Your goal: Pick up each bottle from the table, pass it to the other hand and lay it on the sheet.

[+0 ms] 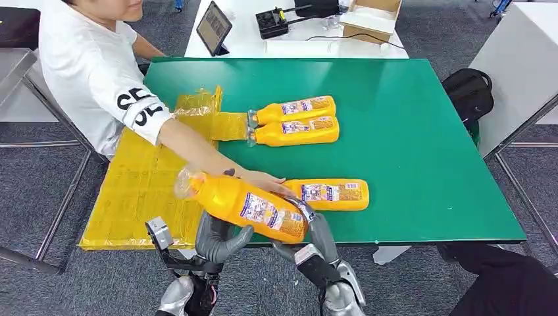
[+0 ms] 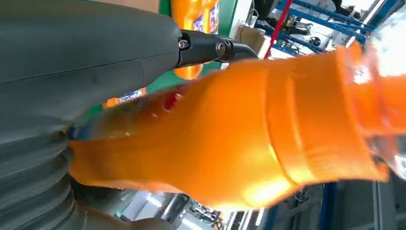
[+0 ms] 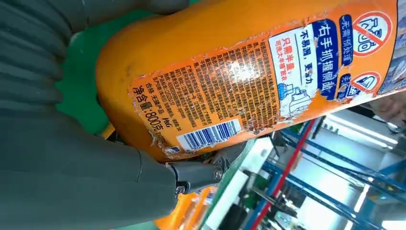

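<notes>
Orange bottle (image 1: 247, 205): held above the table's near edge, lying tilted, clear cap end toward the left and far side over the sheet's right edge, base toward the right.
Left hand (image 1: 220, 238): under the bottle's middle, thumb and fingers open, not closed on it; the left wrist view shows the orange body (image 2: 230, 134) in front of the open fingers.
Right hand (image 1: 314, 232): clasped round the bottle's base end; the right wrist view shows the label (image 3: 249, 81) against the palm.
Person's hand (image 1: 263, 181): reaching from the left, resting at the held bottle's far side.
Sheet (image 1: 138, 184): yellow, on the table's left part.
Table (image 1: 421, 145): green.
Third bottle (image 1: 329, 194): lying flat on the table, just right of the held one.
Bottle pair (image 1: 293, 121): lying side by side farther off, caps touching the sheet's right flap.
</notes>
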